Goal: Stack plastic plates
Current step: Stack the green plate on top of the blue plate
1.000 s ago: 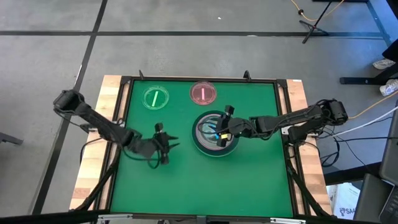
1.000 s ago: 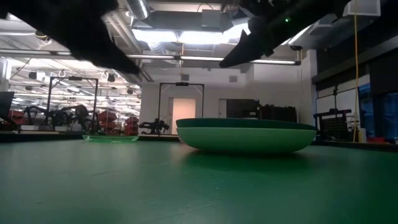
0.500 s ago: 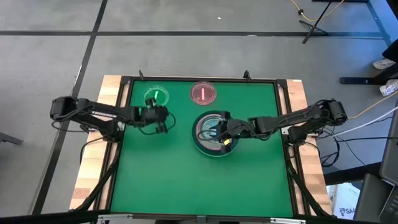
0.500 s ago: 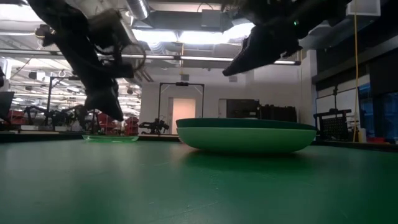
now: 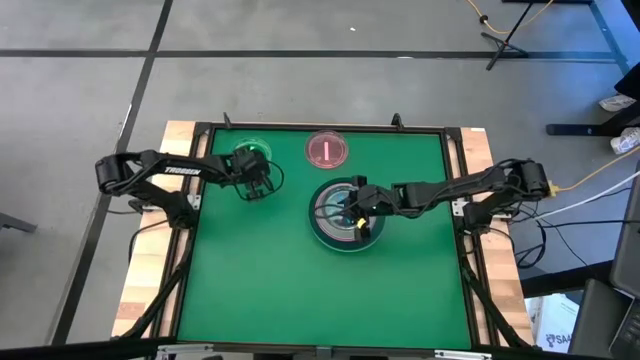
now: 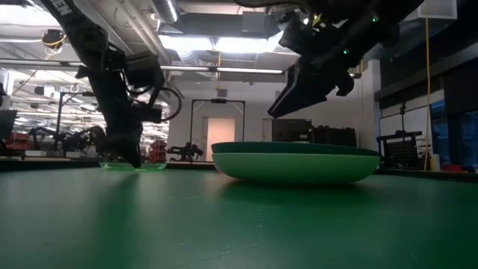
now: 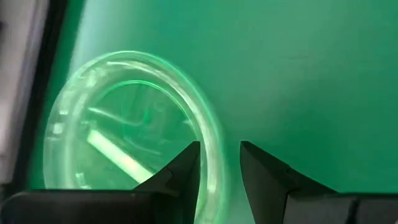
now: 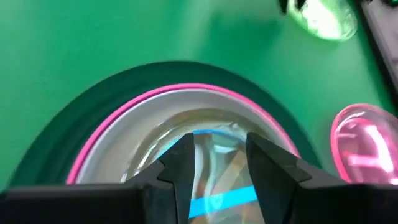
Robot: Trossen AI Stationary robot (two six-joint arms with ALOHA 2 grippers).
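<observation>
Translucent green plate (image 7: 124, 155) half-hidden by parted left pincer (image 7: 219, 163); right pincer (image 8: 217, 155), parted, covers stack (image 5: 345, 228) middle.

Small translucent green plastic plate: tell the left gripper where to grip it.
Grip the small translucent green plastic plate by its raised rim, coming straight down. It lies flat on the mat, so only the edge offers a hold. The left gripper already has open fingers astride the rim.
</observation>
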